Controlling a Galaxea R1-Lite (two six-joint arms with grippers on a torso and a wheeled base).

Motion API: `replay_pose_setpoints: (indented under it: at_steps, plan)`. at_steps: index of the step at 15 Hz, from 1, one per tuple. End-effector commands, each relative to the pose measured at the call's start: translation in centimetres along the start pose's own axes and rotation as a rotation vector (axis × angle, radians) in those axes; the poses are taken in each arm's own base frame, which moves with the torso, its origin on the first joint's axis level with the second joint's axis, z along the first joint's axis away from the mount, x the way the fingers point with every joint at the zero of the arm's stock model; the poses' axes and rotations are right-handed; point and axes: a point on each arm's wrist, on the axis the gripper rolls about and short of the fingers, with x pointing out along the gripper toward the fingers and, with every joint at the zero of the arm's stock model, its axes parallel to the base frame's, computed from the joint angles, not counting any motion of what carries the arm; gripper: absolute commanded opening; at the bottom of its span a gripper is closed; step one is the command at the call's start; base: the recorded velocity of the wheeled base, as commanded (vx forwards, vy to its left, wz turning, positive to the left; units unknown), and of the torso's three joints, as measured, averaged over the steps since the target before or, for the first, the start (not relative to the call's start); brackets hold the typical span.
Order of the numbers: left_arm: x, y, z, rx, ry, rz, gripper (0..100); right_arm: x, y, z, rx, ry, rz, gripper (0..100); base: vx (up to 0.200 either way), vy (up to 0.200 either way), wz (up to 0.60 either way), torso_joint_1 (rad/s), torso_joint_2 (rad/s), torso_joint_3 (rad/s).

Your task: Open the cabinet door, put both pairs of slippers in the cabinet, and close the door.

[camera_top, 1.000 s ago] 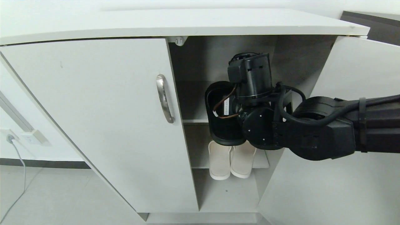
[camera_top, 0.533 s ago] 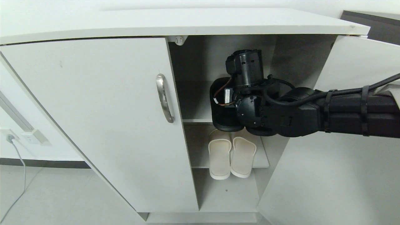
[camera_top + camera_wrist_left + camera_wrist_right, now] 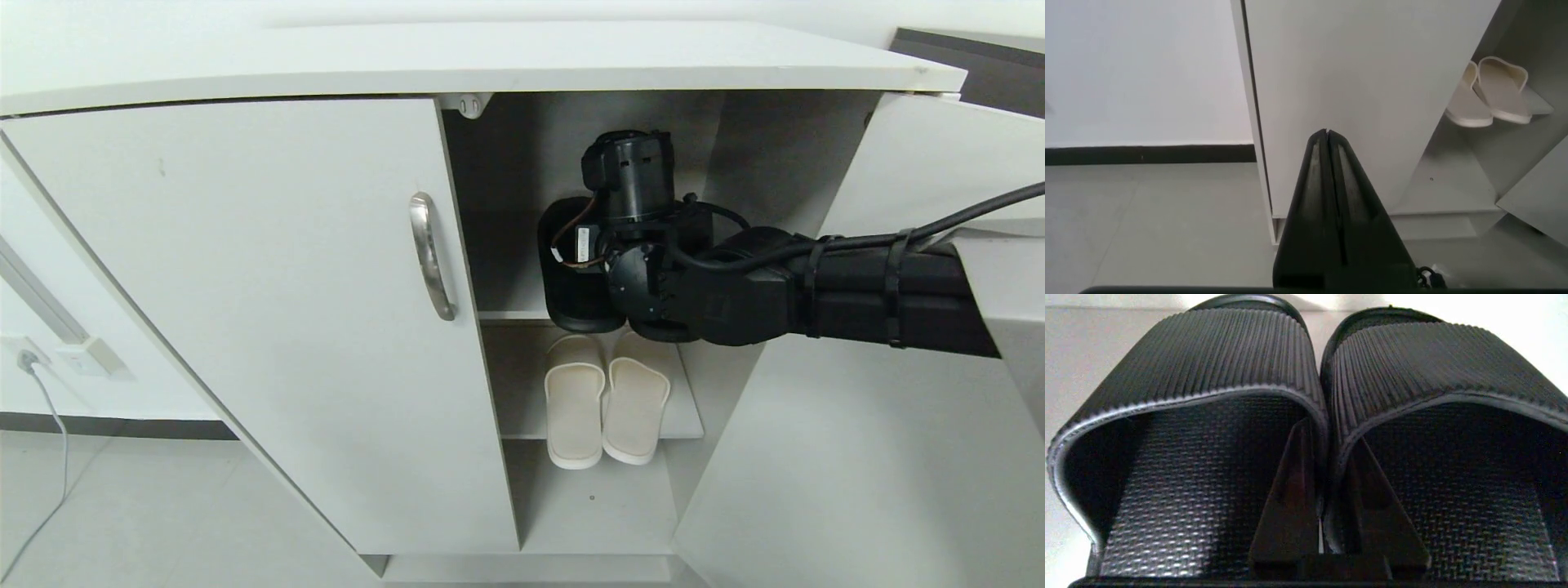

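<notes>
Since a second ago, the right arm has pushed deeper into the cabinet (image 3: 490, 57) and risen, carrying the black slippers (image 3: 571, 286) up from in front of the white slippers (image 3: 604, 400) to the level of the upper shelf, at the centre of the frame. The white pair, partly covered before, now shows in full.

White cabinet seen from above and in front. Its left door (image 3: 245, 310) is closed and fills the left half of the frame, with a curved metal handle (image 3: 429, 257) near its right edge. The right door (image 3: 857, 449) stands swung open at the right of the frame.

The black arm enters from the right edge and bends into the open compartment. The right wrist view looks into the two black slippers (image 3: 1208, 367), side by side with ribbed straps. The right gripper (image 3: 1329, 441) has one finger inside each slipper, and the fingers pinch the two neighbouring inner strap edges together, nearly closed. Whether the pair rests on the shelf cannot be told.

The white slippers lie side by side on the shelf below, just under the black pair, heels sticking out past the shelf's front edge.

The left gripper (image 3: 1327, 132) hangs in front of the closed door above grey floor, its fingers pressed together and holding nothing, with the white slippers (image 3: 1490, 90) farther off.
</notes>
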Motion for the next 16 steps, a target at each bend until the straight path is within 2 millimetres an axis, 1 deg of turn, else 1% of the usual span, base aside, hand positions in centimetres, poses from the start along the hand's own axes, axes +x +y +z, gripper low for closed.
replay_pose_setpoints:
  at_steps: [1,6,7,11,13,14,16]
  plan:
    - [0.0,0.0,0.0,0.0,0.0,0.0,0,0.4,0.1,-0.3,-0.008,0.002,-0.006,0,0.0,0.0,0.0,0.0,0.0,0.0]
    - [0.0,0.0,0.0,0.0,0.0,0.0,0,0.5,0.1,-0.3,-0.01,0.003,-0.007,0,0.0,0.0,0.0,0.0,0.0,0.0]
    - [0.0,0.0,0.0,0.0,0.0,0.002,0,0.5,0.1,-0.4,-0.011,0.004,-0.007,100,0.0,0.0,0.0,0.0,0.0,0.0]
    - [0.0,0.0,0.0,0.0,0.0,0.002,0,0.2,0.1,-0.3,-0.01,0.004,-0.007,100,0.0,0.0,0.0,0.0,0.0,0.0]
    - [0.0,0.0,0.0,0.0,0.0,0.0,0,-0.7,-0.2,0.0,-0.012,0.006,0.0,100,0.0,0.0,0.0,0.0,0.0,0.0]
    - [0.0,0.0,0.0,0.0,0.0,0.0,0,-1.9,-0.4,0.2,-0.019,0.01,0.016,100,0.0,0.0,0.0,0.0,0.0,0.0]
    - [0.0,0.0,0.0,0.0,0.0,0.002,0,-3.3,-0.8,0.7,-0.021,0.013,0.031,100,0.0,0.0,0.0,0.0,0.0,0.0]
